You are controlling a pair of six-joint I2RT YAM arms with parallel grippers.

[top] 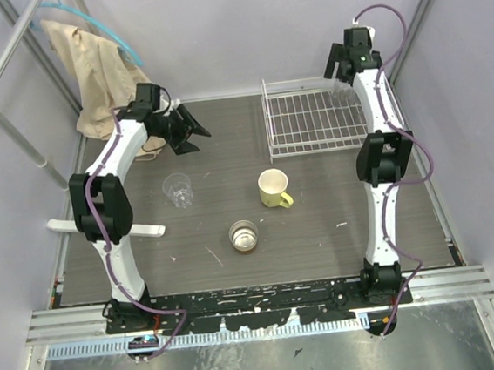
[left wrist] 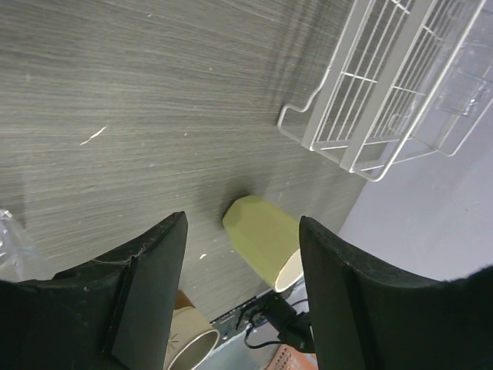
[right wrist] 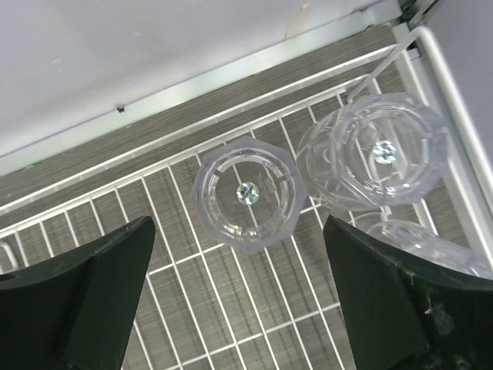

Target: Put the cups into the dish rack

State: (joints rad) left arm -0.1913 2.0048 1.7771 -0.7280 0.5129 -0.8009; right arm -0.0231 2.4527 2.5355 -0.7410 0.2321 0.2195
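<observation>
The white wire dish rack (top: 311, 119) stands at the back right. In the right wrist view, three clear faceted tumblers stand on its grid (right wrist: 177, 254): one in the middle (right wrist: 246, 193), one to the right (right wrist: 377, 150), one partly hidden by a finger (right wrist: 420, 239). My right gripper (right wrist: 239, 239) hangs open above them, holding nothing. On the table stand a fourth clear tumbler (top: 177, 190), the pale yellow mug (top: 273, 188) and the metallic-brown cup (top: 244, 236). My left gripper (top: 185, 130) is raised at the back left, open and empty. The mug (left wrist: 262, 239) shows far below between its fingers.
A beige cloth (top: 96, 73) hangs on a pole at the back left. A white bar (top: 102, 229) lies by the left arm's base. Grey walls close in the table on three sides, and the rack (left wrist: 370, 100) stands close to the right wall.
</observation>
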